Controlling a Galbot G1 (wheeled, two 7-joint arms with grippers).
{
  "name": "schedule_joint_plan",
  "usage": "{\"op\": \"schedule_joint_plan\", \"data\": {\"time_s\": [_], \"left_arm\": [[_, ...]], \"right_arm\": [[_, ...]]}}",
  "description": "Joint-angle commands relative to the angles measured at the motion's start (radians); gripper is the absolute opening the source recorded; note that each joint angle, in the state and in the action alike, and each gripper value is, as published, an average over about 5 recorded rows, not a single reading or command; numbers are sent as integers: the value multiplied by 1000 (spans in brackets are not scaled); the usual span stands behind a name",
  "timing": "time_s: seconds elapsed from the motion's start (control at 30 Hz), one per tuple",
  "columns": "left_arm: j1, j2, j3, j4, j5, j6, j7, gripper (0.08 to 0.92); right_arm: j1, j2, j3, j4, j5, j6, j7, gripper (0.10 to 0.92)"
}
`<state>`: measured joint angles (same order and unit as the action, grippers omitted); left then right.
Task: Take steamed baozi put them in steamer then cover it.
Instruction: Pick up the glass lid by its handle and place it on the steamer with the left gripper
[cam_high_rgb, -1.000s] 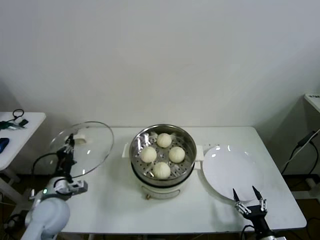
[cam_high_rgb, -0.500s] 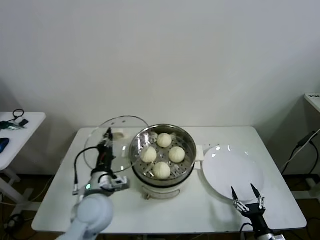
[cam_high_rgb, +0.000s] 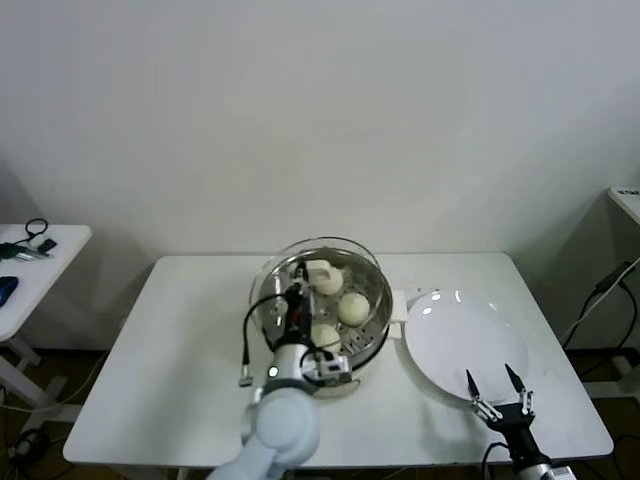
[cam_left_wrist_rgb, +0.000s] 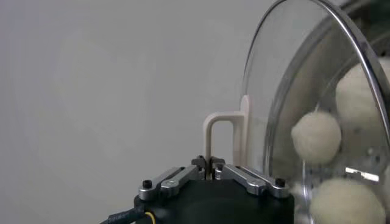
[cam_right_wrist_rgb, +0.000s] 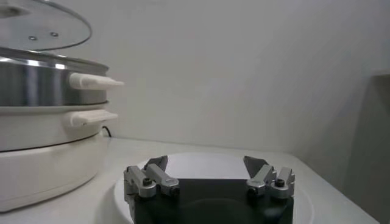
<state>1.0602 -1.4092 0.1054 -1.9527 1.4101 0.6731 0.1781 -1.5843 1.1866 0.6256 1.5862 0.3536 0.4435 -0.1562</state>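
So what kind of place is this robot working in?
Likely a lab or test room set up as a kitchen task: a plain white table against a bare wall, holding only a steamer of baozi and a white plate.

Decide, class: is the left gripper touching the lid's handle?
Touching. In the left wrist view the left gripper is shut on the white handle of the lid, whose lower leg runs straight down between the closed fingers with no gap.
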Motion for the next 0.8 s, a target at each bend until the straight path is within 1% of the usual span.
{"op": "schedule_joint_plan", "data": {"time_s": [0.03,0.23,0.57,0.8], "left_arm": [[-38,-86,89,35,91,29,31,140],[-37,-93,91,73,133,8,12,140],[-4,-78,64,92,202,-20,29,140],[-5,-78,61,107,204,-20,34,140]], "right_arm": [[2,0,0,-2,2,6,-1,823],[6,5,0,-5,-1,9,-1,823],[8,14,-1,-9,-7,18,0,823],[2,14,3,-9,-7,29,-2,823]]}}
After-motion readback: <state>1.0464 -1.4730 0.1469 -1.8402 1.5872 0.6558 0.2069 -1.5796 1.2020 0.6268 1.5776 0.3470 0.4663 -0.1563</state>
